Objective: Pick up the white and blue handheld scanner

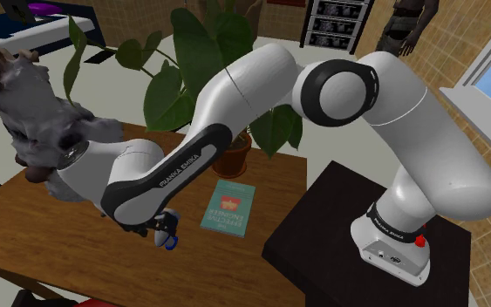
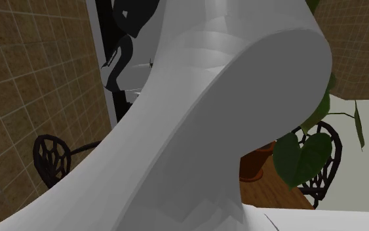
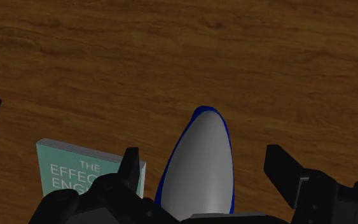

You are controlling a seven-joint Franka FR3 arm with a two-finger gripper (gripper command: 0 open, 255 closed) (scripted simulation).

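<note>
Centring first: straddling the white-and-blue scanner [image 3: 199,175] with the pincer [image 3: 201,159] spread open, fingers [image 3: 131,167] standing clear of both flanks, gripping nothing. Resting on the wooden table [image 3: 171,57], near the teal book [image 3: 75,173] — apart from it. Probably calling for keeping the rounded body midway, closing slowly and evenly, avoiding skidding it toward the book, then lifting straight.

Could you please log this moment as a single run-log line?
gripper: open, astride scanner, no contact | scanner: white, blue-rimmed, unheld | book: teal, beside scanner | table: wood
</note>
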